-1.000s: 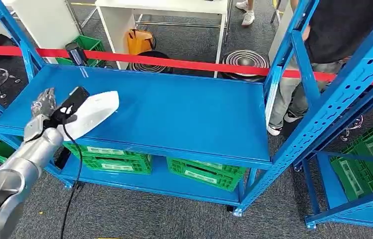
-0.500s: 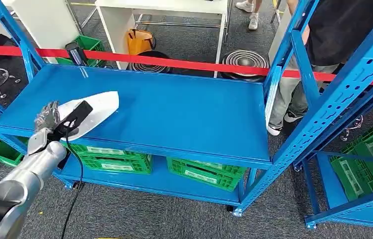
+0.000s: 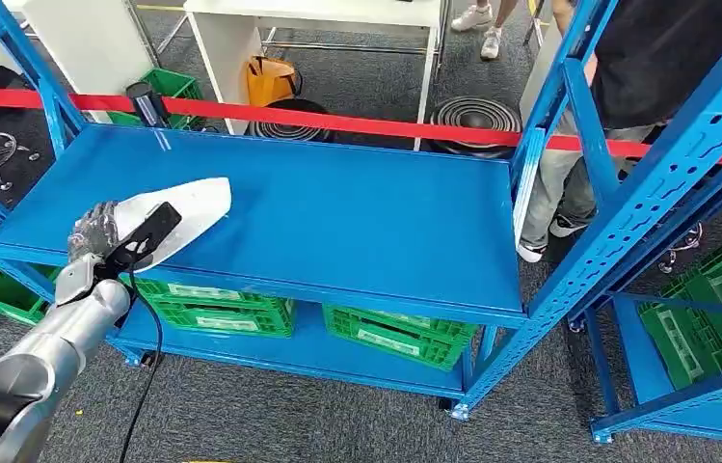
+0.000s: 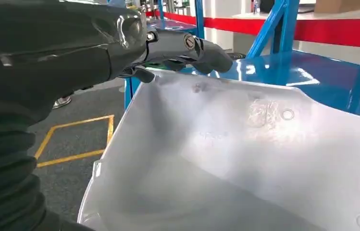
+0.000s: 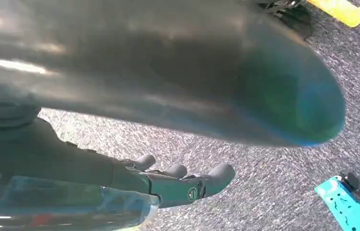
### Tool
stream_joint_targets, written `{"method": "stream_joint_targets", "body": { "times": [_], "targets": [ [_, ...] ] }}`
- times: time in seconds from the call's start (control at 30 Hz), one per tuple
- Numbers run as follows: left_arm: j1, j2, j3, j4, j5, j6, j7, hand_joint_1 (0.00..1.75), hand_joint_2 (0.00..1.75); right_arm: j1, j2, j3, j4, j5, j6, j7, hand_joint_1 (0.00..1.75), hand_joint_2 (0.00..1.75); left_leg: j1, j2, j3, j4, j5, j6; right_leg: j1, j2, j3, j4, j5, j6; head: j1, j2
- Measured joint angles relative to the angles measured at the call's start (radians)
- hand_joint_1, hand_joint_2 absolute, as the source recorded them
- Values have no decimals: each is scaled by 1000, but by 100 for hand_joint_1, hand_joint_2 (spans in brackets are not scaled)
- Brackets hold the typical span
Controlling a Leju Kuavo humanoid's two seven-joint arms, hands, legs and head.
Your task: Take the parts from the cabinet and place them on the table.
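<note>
One left hand [image 3: 94,231] is beside a smooth white plastic part [image 3: 178,217], a curved shell tapering to a rounded tip, dark fingers [image 4: 202,48] at its edge. It lies at the shelf's [image 3: 337,222] front left corner. Right hand [image 5: 187,185] hangs over grey carpet, fingers loosely extended, empty.

Matt white plastic part [image 3: 178,217], glossy blue metal shelf [image 3: 337,222]

left hand [image 3: 96,231] beside white part [image 3: 178,214] on blue shelf [image 3: 337,222].
</note>
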Motion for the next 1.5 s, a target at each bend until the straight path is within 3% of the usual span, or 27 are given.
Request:
{"method": "stream_joint_targets", "body": {
  "times": [0.3,0.4,0.53,0.63,0.73,0.83,0.93,1.0,1.13,1.2,1.33,1.5],
  "targets": [
    [10,2,0,0,-24,24,7,0,175,-1,-5,1,0,8,-4,-4,0,0,0,0,0,0,0,0,0,0,0,0,0,0,0,0],
    [13,2,0,0,-49,48,34,0,175,-1,-5,3,-2,10,-4,-8,0,0,0,0,0,0,0,0,0,0,0,0,0,0,0,0],
    [31,7,13,-11,-66,183,12,0,175,0,-5,6,-2,11,-4,-12,0,0,0,0,0,0,0,0,0,0,0,0,0,0,0,0],
    [50,7,47,-33,-46,331,-98,0,175,1,-5,9,-3,12,-4,-16,0,0,0,0,0,0,0,0,0,0,0,0,0,0,0,0],
    [88,-9,172,-107,-53,348,-284,0,175,4,-4,11,-6,12,-7,-21,0,0,0,0,0,0,0,0,0,0,-1,0,0,0,0,0],
    [111,-59,380,-174,-65,349,-480,0,175,5,-4,17,-7,12,-7,-31,0,0,0,0,0,0,0,0,0,1,-1,0,0,0,0,0],
    [113,-104,559,-205,-71,349,-606,0,175,6,-4,24,-8,8,-7,-39,0,0,0,1,0,0,0,0,0,1,-1,0,0,0,0,0],
    [111,-131,674,-209,-7,349,-694,0,175,7,-4,26,-8,2,-8,-48,0,0,0,1,0,0,0,0,0,1,-1,0,0,0,0,0],
    [108,-165,834,-189,59,349,-730,0,175,13,-5,27,-8,-6,-10,-53,0,0,0,0,0,0,0,0,0,1,-1,0,0,0,0,0],
    [104,-174,875,-172,123,346,-740,0,175,15,-5,27,-8,-13,-11,-56,0,0,0,0,0,0,0,0,0,0,-1,0,0,0,0,0],
    [86,-200,961,-117,371,307,-743,0,175,23,-7,29,-8,-33,-15,-62,0,0,0,0,0,0,0,0,0,0,-1,0,0,0,0,0],
    [79,-219,1016,-74,420,284,-742,0,175,31,-12,34,-8,-39,-17,-66,0,0,0,0,-1,0,0,0,0,0,-1,0,0,0,0,0]
  ]
}}
